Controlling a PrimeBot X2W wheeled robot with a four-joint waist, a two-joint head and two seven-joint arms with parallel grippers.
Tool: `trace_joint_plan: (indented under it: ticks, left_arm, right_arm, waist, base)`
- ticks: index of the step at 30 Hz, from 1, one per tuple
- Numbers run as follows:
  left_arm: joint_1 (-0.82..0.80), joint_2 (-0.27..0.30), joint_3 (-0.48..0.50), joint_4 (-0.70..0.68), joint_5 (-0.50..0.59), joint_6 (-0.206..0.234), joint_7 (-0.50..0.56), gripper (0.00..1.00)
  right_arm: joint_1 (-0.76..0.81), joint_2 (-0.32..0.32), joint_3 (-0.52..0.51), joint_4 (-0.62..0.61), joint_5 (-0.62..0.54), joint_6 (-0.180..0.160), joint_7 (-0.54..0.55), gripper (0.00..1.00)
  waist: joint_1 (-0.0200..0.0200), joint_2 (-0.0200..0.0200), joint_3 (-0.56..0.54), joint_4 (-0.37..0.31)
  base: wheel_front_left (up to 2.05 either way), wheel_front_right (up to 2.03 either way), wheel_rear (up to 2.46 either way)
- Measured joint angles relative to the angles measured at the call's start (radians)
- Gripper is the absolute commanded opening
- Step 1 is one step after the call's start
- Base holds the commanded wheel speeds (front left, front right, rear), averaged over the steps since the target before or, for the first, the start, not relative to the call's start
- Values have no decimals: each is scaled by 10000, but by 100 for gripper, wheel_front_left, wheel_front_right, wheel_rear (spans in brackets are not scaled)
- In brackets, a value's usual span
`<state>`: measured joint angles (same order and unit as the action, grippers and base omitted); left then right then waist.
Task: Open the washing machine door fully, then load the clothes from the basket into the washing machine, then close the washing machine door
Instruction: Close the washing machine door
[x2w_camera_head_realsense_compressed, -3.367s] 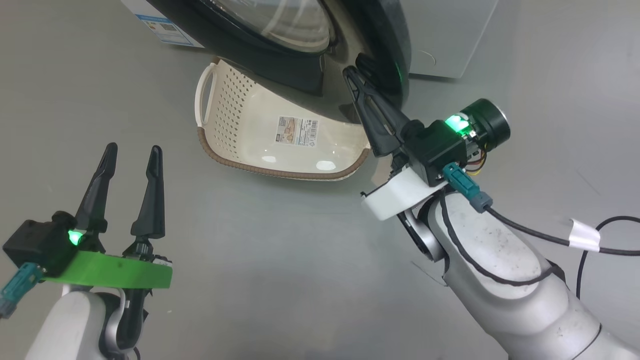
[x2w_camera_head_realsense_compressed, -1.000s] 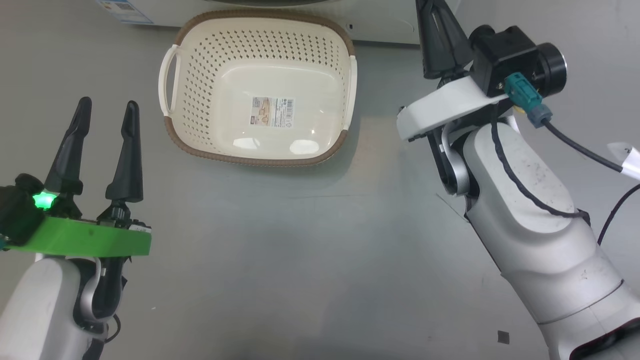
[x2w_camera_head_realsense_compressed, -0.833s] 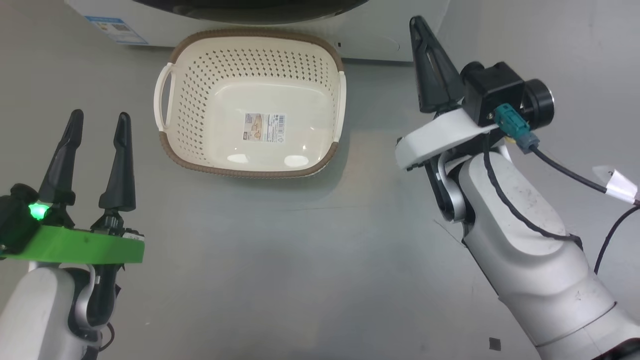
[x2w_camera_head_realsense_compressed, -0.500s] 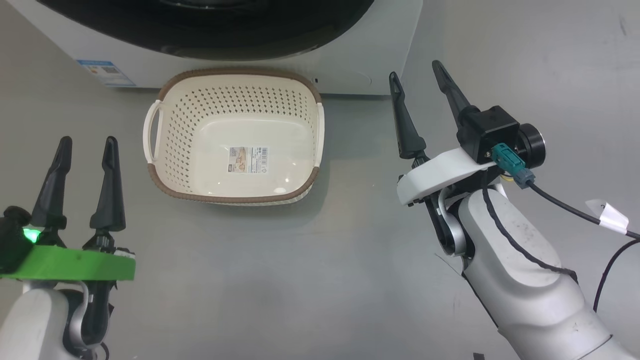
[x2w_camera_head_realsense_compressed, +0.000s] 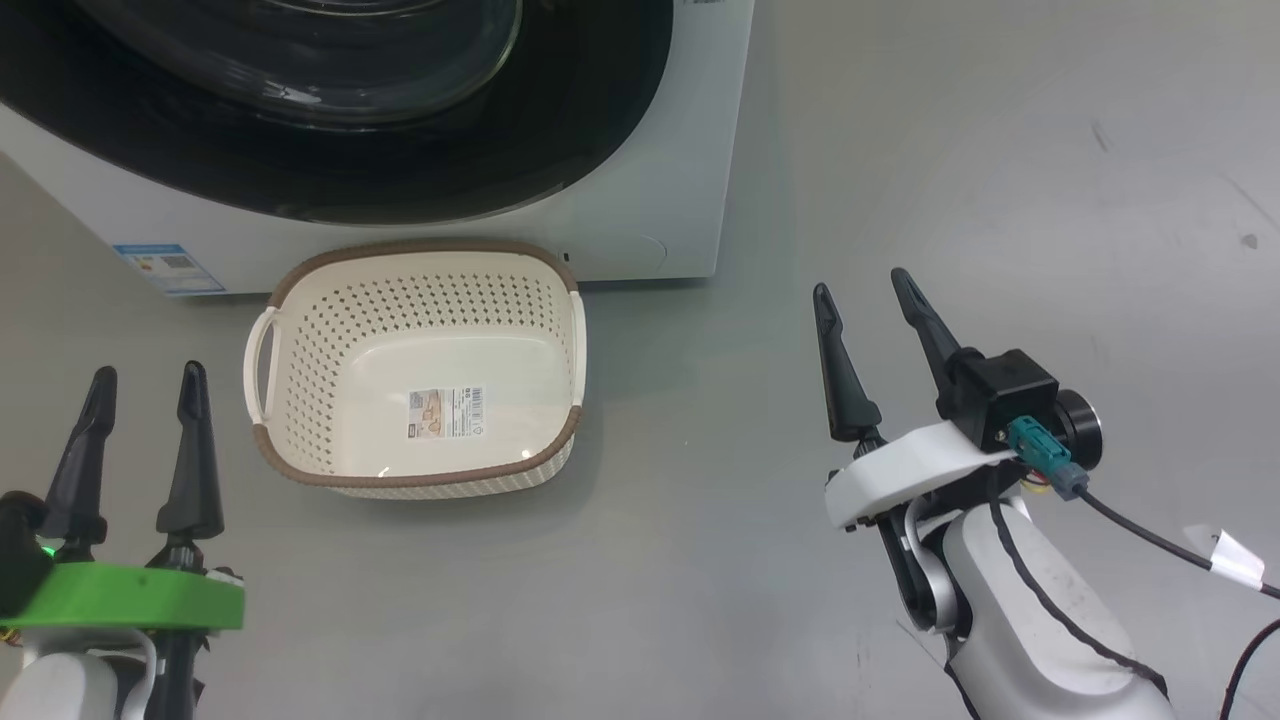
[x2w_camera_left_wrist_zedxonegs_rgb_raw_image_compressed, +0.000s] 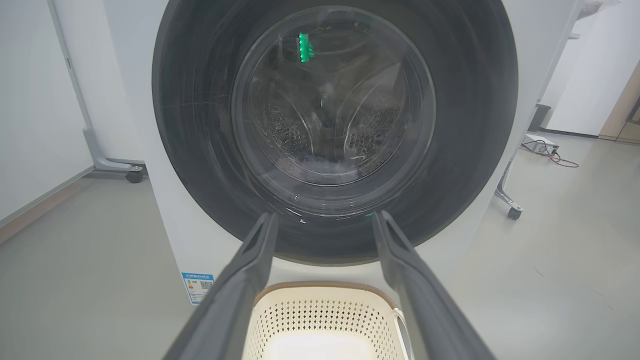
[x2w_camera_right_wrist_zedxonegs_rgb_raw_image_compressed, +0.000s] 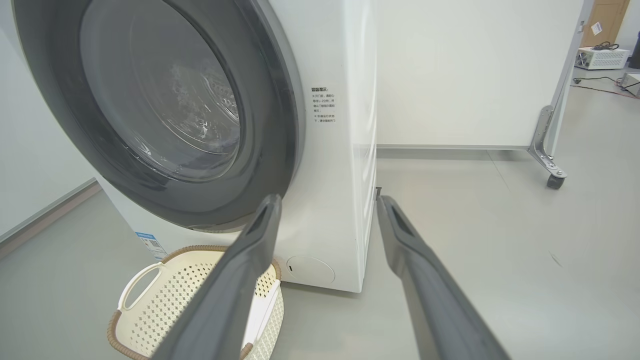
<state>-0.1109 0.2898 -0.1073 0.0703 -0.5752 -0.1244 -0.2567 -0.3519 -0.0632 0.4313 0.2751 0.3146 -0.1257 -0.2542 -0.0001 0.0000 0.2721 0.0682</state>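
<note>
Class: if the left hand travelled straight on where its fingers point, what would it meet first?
Probably the closed washing machine door, near its lower black rim, passing above the basket; depth is hard to judge.

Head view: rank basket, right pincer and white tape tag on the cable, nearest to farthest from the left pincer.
From the left pincer:
1. Cream-white perforated plastic basket, just to its right.
2. Right pincer, across the floor.
3. White tape tag, far right edge.

1. The washing machine (x2w_camera_head_realsense_compressed: 700, 150) is white, with a small blue sticker (x2w_camera_head_realsense_compressed: 165, 268).
2. The washing machine door (x2w_camera_left_wrist_zedxonegs_rgb_raw_image_compressed: 334, 115) has a glossy black rim around clear glass.
3. The basket (x2w_camera_head_realsense_compressed: 400, 300) is cream, dotted with holes, brown-rimmed.
4. The floor (x2w_camera_head_realsense_compressed: 700, 580) is plain grey.
</note>
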Motion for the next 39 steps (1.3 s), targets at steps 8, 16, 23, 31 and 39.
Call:
trace_joint_plan:
  ticks: [8,16,23,31,39]
  left_arm:
    - [386,-98,0,153,401,0,0,100]
    - [900,-307,59,359,564,0,0,100]
    - [1248,-523,79,539,648,0,0,100]
    - [1778,-700,173,688,959,0,2,100]
    - [1933,-803,330,639,1106,0,2,100]
  right_arm:
    - [1175,23,-343,-387,-171,0,0,100]
    - [2337,71,-1154,-911,-192,0,2,100]
    - [3175,121,-1785,-1459,-326,0,2,100]
    - [3966,180,-1896,-1724,-339,2,2,100]
    - [4308,171,-2161,-2069,-550,56,2,100]
  waist:
    - [0,0,-625,-444]
    - [0,0,-1269,-634]
    - [0,0,-1786,-678]
    - [0,0,-2407,-702]
    - [0,0,-2633,-720]
  base:
    - [0,0,0]
    - [0,0,0]
    - [0,0,0]
    - [0,0,0]
    - [0,0,0]
